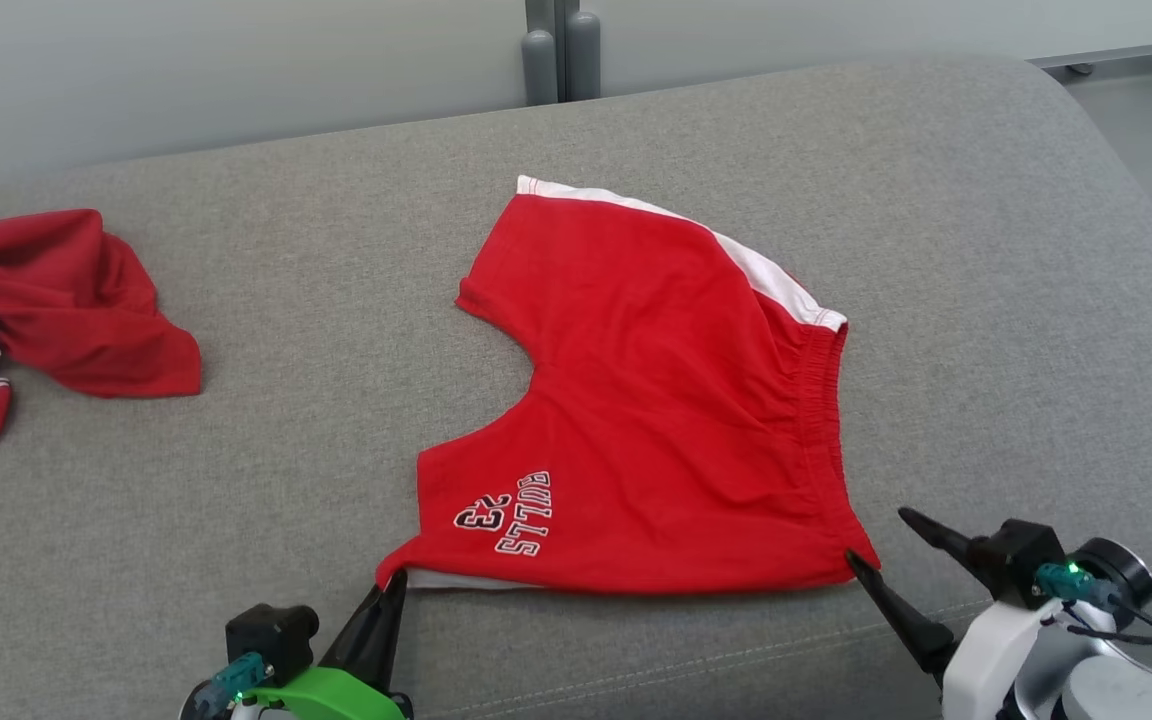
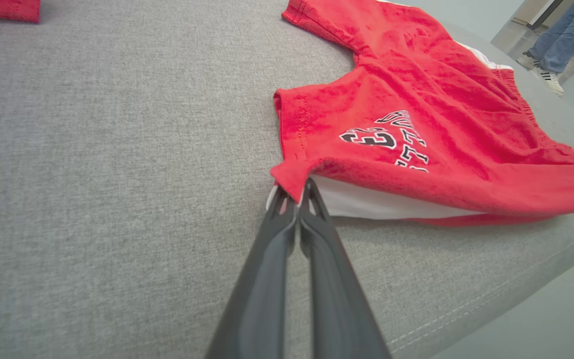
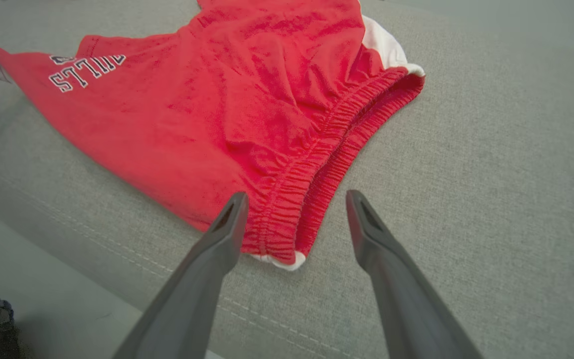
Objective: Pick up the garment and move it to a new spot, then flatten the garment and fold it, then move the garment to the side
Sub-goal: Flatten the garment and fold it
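**Grey cushion [image 1: 236, 480] under red shorts [image 1: 656, 400]**

Head view: another red garment [image 1: 56, 300] lies far left. Left wrist view: left gripper [image 2: 294, 192] clamps the leg-hem corner; a person's legs [image 2: 561, 40] beyond. Right wrist view: right gripper [image 3: 295, 197] gapes, straddling the waistband end.

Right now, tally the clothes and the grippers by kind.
Red shorts: 1
Other crumpled red garment: 1
Grippers: 2 (left gripper shut on the shorts' corner, right gripper open)
Total: 4
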You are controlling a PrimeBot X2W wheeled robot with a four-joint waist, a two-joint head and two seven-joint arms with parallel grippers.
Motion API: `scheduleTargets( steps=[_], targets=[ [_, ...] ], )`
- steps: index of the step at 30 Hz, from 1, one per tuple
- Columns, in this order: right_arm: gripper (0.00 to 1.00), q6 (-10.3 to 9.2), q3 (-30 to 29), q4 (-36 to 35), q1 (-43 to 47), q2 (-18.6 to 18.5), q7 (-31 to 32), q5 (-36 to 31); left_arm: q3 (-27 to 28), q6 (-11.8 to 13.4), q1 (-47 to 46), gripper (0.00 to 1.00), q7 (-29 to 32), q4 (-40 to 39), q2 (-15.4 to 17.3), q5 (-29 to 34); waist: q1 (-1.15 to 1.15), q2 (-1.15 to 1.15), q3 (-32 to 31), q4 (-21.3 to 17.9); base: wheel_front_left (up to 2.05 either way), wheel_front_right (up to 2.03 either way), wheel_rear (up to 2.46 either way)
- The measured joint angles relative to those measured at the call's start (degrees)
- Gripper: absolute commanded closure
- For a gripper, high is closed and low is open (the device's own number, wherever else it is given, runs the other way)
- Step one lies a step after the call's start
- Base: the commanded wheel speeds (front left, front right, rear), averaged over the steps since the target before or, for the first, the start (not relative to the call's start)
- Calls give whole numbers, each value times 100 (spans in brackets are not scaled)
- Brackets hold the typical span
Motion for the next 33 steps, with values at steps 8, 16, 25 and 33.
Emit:
scheduleTargets(
  steps=[8,16,25,33],
  targets=[
    [2,44,444,201,41,-285,140,-188,-133,-13,-24,100,-48,-4,-62,0,0,0,27,-30,0,0,0],
    [13,51,949,435,-332,-446,220,-731,-179,-34,-57,100,-49,-5,-77,-3,0,0,164,29,0,0,0],
    [53,52,1221,670,-765,-432,236,-828,-133,-36,-186,100,-99,10,-81,-4,0,0,291,206,0,0,0],
    [93,52,1451,905,-829,-325,244,-557,-101,-38,-187,100,-99,27,-89,-5,0,0,296,238,0,0,0]
  ],
)
